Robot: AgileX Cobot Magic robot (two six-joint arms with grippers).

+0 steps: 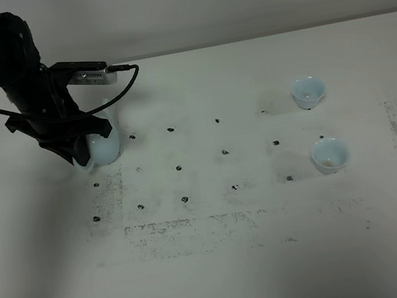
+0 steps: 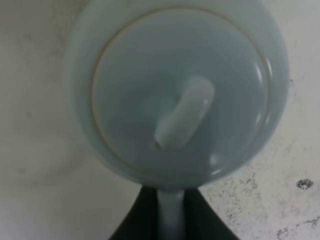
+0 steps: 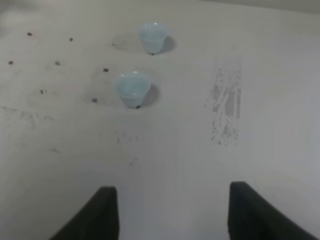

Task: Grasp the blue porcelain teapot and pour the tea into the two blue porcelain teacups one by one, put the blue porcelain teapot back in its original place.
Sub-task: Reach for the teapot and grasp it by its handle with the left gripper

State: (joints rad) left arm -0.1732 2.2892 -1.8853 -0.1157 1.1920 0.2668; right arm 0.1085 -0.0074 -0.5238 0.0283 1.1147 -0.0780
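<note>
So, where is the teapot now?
In the high view, the teapot is at the table's left side, in the left end effector, far from both cups.

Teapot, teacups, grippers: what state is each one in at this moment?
Blue porcelain teapot: upright, lid on, handle gripped.
Far teacup: upright, standing free.
Near teacup: upright, standing free, contents unclear.
Left gripper: shut on the teapot's handle.
Right gripper: open, holding nothing.
</note>
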